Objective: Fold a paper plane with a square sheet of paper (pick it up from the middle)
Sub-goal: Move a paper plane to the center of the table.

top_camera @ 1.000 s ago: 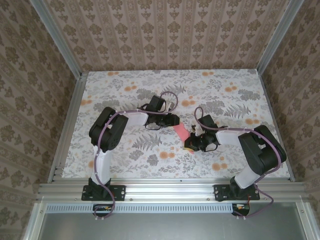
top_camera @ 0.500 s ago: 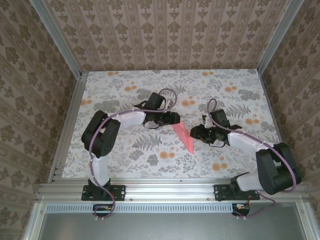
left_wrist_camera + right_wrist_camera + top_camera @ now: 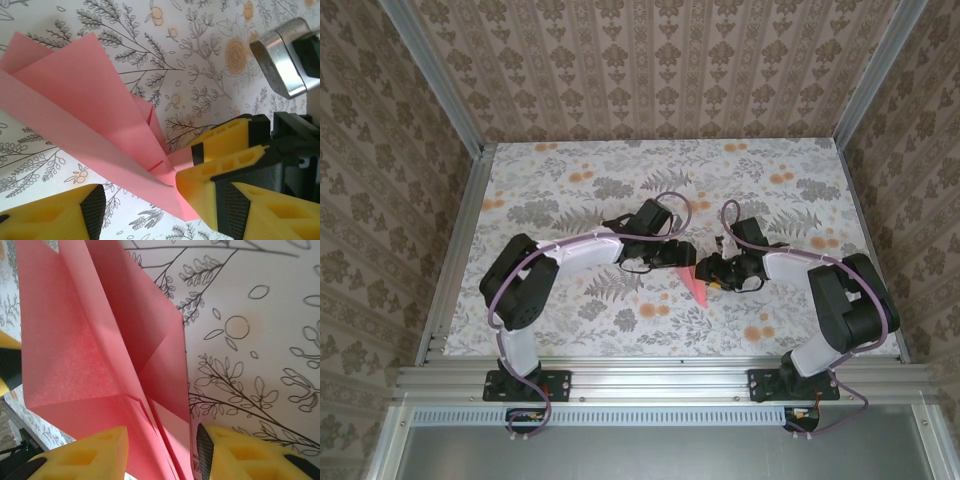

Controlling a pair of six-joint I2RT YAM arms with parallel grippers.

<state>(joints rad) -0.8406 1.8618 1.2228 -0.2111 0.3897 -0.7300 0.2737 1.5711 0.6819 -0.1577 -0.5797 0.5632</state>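
- Moved since half a second ago: the left gripper (image 3: pixel 684 256) has shifted toward 4 o'clock, onto the pink paper. The right arm's elbow has moved toward 11 o'clock. Less of the paper shows from above.
- Item, paper plane (image 3: pixel 696 289): salmon-pink, folded, with a centre crease. It sits on the floral table (image 3: pixel 570 180), a little toward 4 o'clock of its middle. The visible tip points to 5 o'clock.
- Left gripper: at the plane's 11 o'clock. In its wrist view the yellow fingers (image 3: pixel 55 216) stand wide apart, with the plane's narrow end lying in the gap.
- Right gripper (image 3: pixel 712 270): at the plane's 1 o'clock, just beside the left gripper. In its wrist view the fingers (image 3: pixel 85 455) flank the folded layers and the paper reaches both pads. Firm pinch or loose, cannot tell.
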